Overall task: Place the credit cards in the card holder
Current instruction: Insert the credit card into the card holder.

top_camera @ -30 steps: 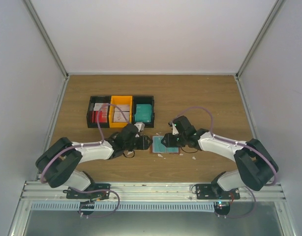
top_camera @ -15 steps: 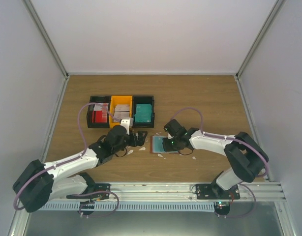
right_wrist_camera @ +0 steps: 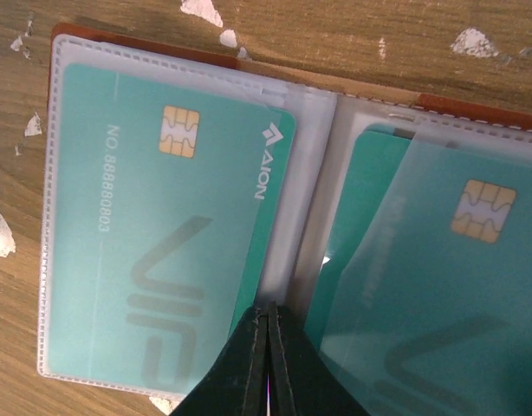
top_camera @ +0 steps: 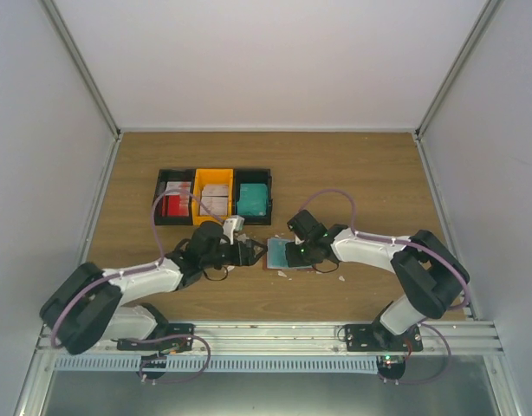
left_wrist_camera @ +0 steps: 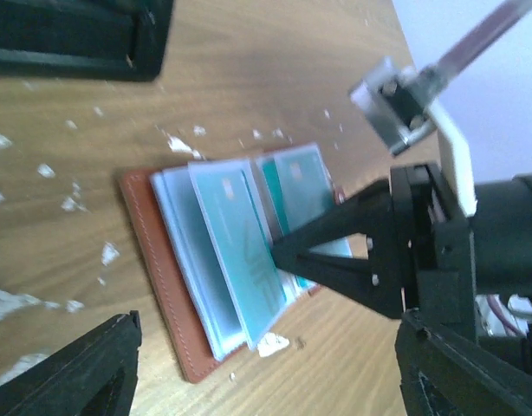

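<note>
Teal cards point(right_wrist_camera: 162, 251) sit in the clear sleeves point(right_wrist_camera: 301, 173) of the card holder point(right_wrist_camera: 119, 42), which lies open and flat on the wooden table point(top_camera: 353, 173), just below the middle of the top view and between your two grippers. Your right gripper point(right_wrist_camera: 268, 342) comes in from the bottom edge of its wrist view with both fingertips pressed together, no gap showing, and the tip rests on the holder's centre fold between the left-hand card and the overlapping ones on the right. You cannot tell whether a sleeve edge is pinched between those tips. From the left wrist, that same closed tip point(left_wrist_camera: 288, 251) touches the fanned sleeves near the middle of the frame, and the holder's point(left_wrist_camera: 158, 251) brown leather shows along the left side. Your left gripper point(top_camera: 251, 251) hovers just left of the holder point(top_camera: 277, 253) in the top view, spread wide and holding nothing. Its fingers point(left_wrist_camera: 75, 377) sit in the two bottom corners of the wrist view. White scraps point(left_wrist_camera: 184, 146) dot the wood around the holder. Three bins point(top_camera: 156, 201) in a row at the upper left of the top view hold more cards: red in the left black one, pale in the orange middle one, teal in the right black one.
</note>
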Tool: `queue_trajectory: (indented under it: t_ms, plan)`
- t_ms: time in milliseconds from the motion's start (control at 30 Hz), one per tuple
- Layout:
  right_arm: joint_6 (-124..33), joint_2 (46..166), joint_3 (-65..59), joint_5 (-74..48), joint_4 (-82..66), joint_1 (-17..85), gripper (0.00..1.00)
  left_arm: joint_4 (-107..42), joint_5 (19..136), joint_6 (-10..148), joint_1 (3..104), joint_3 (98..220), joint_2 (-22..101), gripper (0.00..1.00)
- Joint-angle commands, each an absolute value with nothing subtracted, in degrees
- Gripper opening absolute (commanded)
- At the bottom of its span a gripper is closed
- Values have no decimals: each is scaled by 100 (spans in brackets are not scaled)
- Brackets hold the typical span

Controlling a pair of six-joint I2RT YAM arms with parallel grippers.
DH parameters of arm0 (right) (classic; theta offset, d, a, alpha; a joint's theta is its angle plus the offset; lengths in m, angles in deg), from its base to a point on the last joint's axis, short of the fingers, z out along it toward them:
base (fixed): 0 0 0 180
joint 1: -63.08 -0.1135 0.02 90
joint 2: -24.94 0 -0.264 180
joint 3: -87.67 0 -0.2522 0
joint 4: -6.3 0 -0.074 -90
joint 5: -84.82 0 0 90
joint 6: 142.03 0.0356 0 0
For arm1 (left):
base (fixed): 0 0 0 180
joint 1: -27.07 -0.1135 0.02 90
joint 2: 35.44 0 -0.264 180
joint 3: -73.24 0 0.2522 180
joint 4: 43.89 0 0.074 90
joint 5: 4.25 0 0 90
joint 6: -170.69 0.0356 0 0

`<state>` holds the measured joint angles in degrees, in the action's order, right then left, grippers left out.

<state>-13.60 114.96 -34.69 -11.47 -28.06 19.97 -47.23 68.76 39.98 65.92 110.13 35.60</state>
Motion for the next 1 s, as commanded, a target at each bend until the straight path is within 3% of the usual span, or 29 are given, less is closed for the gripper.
queue_trajectory:
  t_ms: [0, 267, 433, 967]
  plan:
    - [-1244, 11677, -3710, -1011, -2872, 1931, 4, -5777, 5933, 3583, 6650, 10970, 4125, 78]
    - [-1255, 11597, -3835, -1039, -2761, 1933, 4, -6149, 5431, 3442, 6760, 11237, 4967, 57]
    - [-1244, 11552, -3878, -1052, -2721, 1931, 4, -5831, 5601, 3473, 6827, 11528, 5334, 51]
    - [-1248, 11486, -3968, -1107, -2585, 1940, 3, -5436, 5797, 3515, 6916, 11887, 5856, 50]
